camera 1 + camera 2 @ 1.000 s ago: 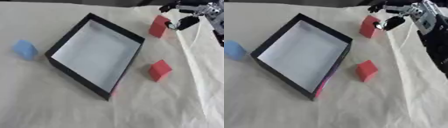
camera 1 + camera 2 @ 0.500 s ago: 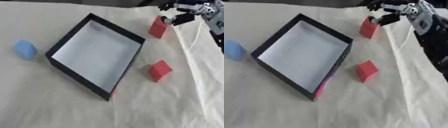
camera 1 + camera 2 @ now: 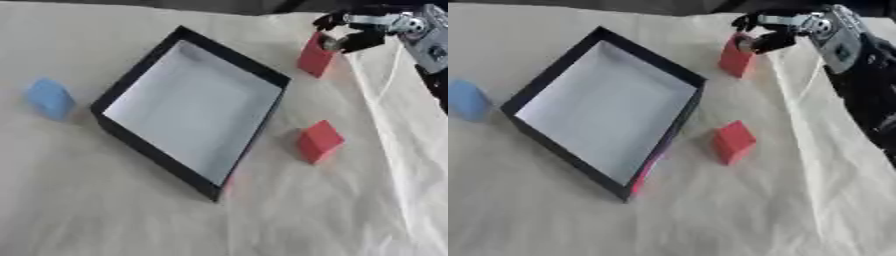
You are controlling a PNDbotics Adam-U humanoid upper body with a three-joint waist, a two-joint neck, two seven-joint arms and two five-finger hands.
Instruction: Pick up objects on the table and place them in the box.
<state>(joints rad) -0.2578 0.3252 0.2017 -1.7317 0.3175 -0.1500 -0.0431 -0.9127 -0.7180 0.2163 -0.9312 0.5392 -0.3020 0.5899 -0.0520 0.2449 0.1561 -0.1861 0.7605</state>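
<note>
right hand (image 3: pixel 354 31) reaching in from the upper right, fingers open at the top of the tall red block (image 3: pixel 313 55) standing upright on the cream cloth (image 3: pixel 289 210); just beyond the far right corner of the black box (image 3: pixel 144 145) with white floor; second red block (image 3: pixel 318 141) right of the box; blue block (image 3: pixel 49 98) left of it.
</note>
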